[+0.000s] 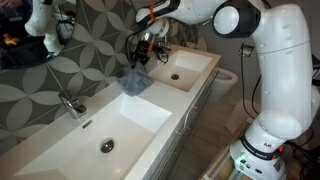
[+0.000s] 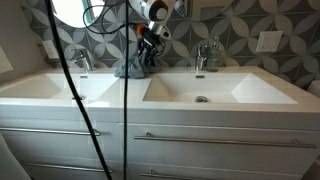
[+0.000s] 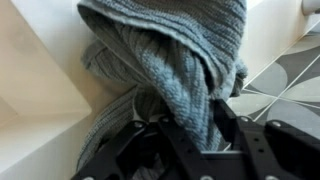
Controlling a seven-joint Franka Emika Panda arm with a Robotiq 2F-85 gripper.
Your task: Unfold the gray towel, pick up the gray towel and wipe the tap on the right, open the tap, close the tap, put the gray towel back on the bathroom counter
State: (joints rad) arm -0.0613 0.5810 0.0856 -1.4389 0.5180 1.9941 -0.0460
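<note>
The gray towel (image 1: 137, 82) is bunched up on the strip of the white bathroom counter (image 1: 168, 97) between the two basins, close to the tiled wall. It shows in both exterior views (image 2: 130, 68). My gripper (image 1: 141, 55) points down onto its top. In the wrist view a thick fold of the towel (image 3: 170, 60) fills the gap between the black fingers (image 3: 232, 125), and my gripper (image 3: 195, 125) is opening around it. The tap on the right (image 2: 203, 55) stands behind the right basin, apart from the gripper.
A second chrome tap (image 2: 82, 60) stands behind the left basin. A black cable (image 2: 100, 130) hangs across the drawer fronts. A wall socket (image 2: 267, 41) sits at the right. The patterned wall is right behind the towel.
</note>
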